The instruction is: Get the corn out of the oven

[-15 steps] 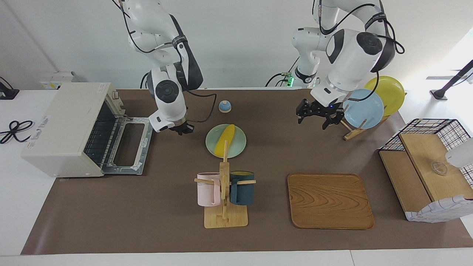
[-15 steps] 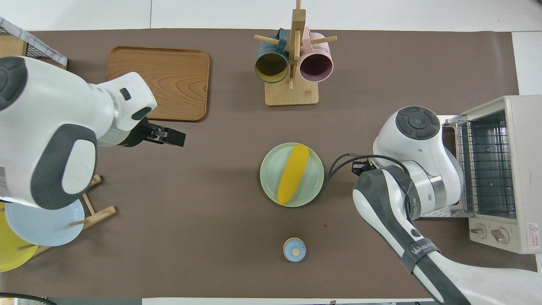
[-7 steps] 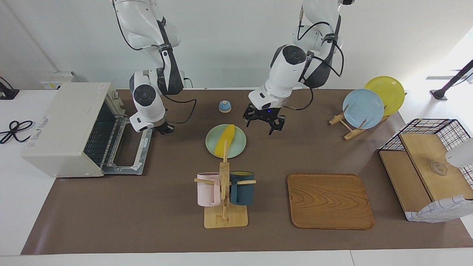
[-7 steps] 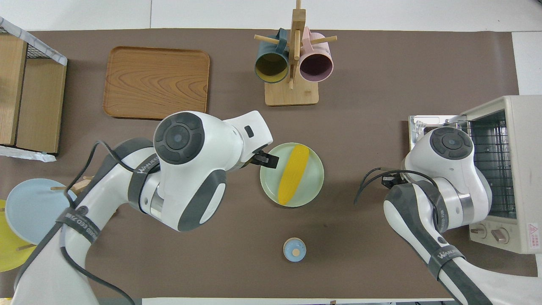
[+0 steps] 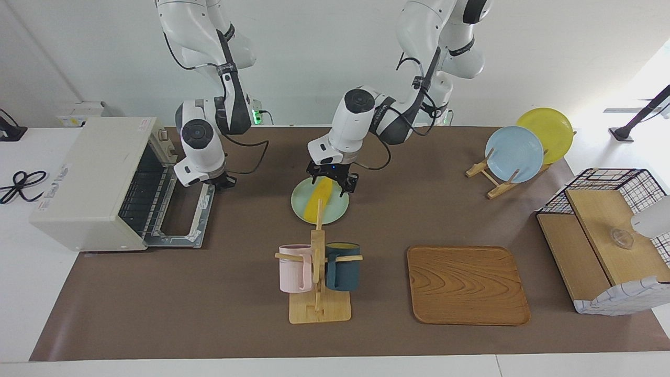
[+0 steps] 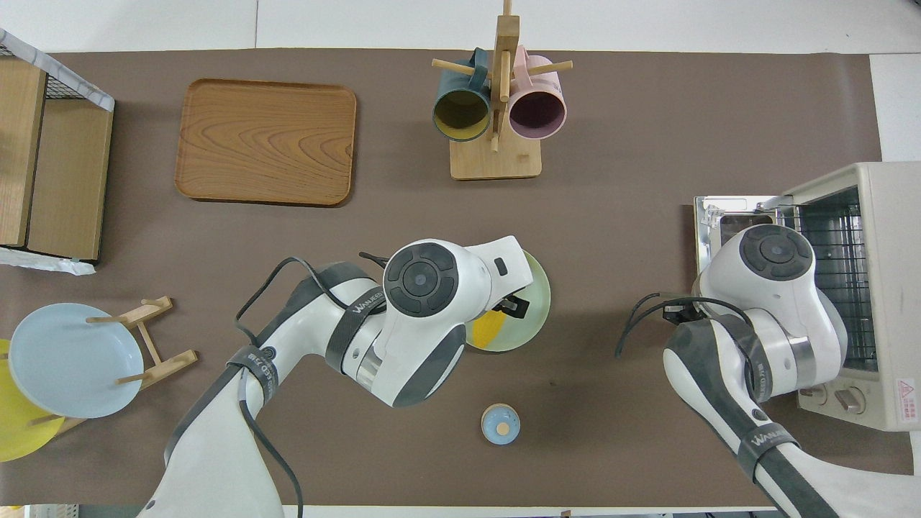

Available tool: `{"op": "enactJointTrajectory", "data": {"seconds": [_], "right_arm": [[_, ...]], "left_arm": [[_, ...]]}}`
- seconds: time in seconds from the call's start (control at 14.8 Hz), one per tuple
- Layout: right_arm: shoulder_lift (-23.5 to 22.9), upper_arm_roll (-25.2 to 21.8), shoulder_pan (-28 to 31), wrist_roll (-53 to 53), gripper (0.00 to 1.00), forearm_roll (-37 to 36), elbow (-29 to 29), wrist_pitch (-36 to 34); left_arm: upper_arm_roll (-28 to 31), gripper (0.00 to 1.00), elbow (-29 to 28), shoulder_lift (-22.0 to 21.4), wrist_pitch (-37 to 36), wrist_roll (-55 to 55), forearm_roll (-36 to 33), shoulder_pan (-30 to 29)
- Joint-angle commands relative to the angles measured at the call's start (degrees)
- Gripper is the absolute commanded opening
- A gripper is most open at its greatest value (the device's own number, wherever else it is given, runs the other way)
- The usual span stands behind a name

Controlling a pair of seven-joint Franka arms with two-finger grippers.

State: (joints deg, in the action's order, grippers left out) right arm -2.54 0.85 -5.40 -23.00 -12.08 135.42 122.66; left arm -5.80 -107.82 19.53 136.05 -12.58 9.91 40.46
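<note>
The yellow corn (image 5: pixel 318 203) lies on a pale green plate (image 5: pixel 339 208) mid-table, outside the oven. My left gripper (image 5: pixel 332 184) is open and low over the corn's middle, one finger on each side. From overhead the left wrist covers most of the corn (image 6: pixel 488 328) and plate (image 6: pixel 538 309). The off-white oven (image 5: pixel 89 178) stands at the right arm's end, its door (image 5: pixel 184 208) dropped flat and only bare racks showing inside. My right gripper (image 5: pixel 222 181) is shut, holds nothing, and hangs by the door's handle edge.
A mug rack (image 5: pixel 318 272) with a pink and a dark blue mug stands farther from the robots than the plate. A wooden tray (image 5: pixel 467 285), a plate stand (image 5: pixel 515 154) and a wire-and-wood basket (image 5: pixel 607 246) fill the left arm's end. A small blue bell (image 6: pixel 500 423) sits near the robots.
My left arm swung from the plate stand across the table and came down over the corn. The right gripper drew back from the plate toward the oven door.
</note>
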Motion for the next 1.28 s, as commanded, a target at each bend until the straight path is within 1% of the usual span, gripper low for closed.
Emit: {"op": "enactJointTrajectory", "data": {"seconds": [0.0, 0.13, 0.34, 0.4, 0.67, 0.74, 0.81, 0.88, 0.94, 1.08, 1.15, 1.21], "right_arm": [[1.7, -0.5, 1.2, 1.0, 0.00, -5.5, -1.5, -3.0], [1.7, -0.4, 1.3, 2.0, 0.00, -8.0, -7.4, -10.6], [1.7, -0.4, 1.9, 7.2, 0.00, -8.6, -14.5, -19.4], [1.8, -0.5, 1.9, 8.2, 0.00, -8.6, -15.3, -20.7], [4.7, -0.5, 4.2, 12.2, 0.00, -8.6, -15.4, -21.4], [5.1, -0.5, 5.2, 14.4, 0.00, -8.5, -15.5, -21.8], [5.8, -0.5, 6.3, 16.1, 0.00, -8.5, -15.6, -22.5], [6.2, -0.5, 7.1, 16.9, 0.00, -8.6, -15.6, -22.6], [6.7, -0.5, 7.9, 18.3, 0.00, -8.6, -15.6, -22.8], [7.8, -0.5, 9.3, 20.5, 0.00, -8.5, -15.6, -23.3], [8.3, -0.6, 9.6, 21.4, 0.00, -8.5, -15.6, -23.5], [8.8, -0.6, 10.0, 22.3, 0.00, -8.4, -15.6, -23.8]], "left_arm": [[1.1, 1.00, 4.4, 4.7, 0.6, -3.2, 0.7, 1.1], [1.1, 1.00, 4.7, 5.4, 1.0, -4.2, 0.5, 2.1], [1.1, 1.00, 4.5, 6.1, 1.6, -4.6, 0.4, 2.6], [1.1, 1.00, 4.3, 6.2, 2.1, -5.1, 0.3, 2.6], [2.0, 1.00, 3.4, 6.2, 2.1, -6.3, 0.1, 4.3], [2.1, 0.95, 3.4, 6.2, 2.1, -6.3, 0.1, 4.3], [2.1, 0.85, 3.4, 6.2, 2.1, -6.3, 0.1, 4.3], [2.2, 0.69, 3.3, 6.2, 2.1, -6.4, 0.1, 4.4], [2.4, 0.49, 3.1, 6.1, 2.0, -6.6, 0.0, 4.7], [3.3, 0.03, 3.4, 6.1, 1.5, -8.4, -0.7, 5.1], [3.3, 0.00, 3.7, 6.1, 1.3, -9.6, -0.8, 5.1], [3.3, 0.00, 3.9, 6.0, 1.3, -11.0, -0.8, 5.1]]}}
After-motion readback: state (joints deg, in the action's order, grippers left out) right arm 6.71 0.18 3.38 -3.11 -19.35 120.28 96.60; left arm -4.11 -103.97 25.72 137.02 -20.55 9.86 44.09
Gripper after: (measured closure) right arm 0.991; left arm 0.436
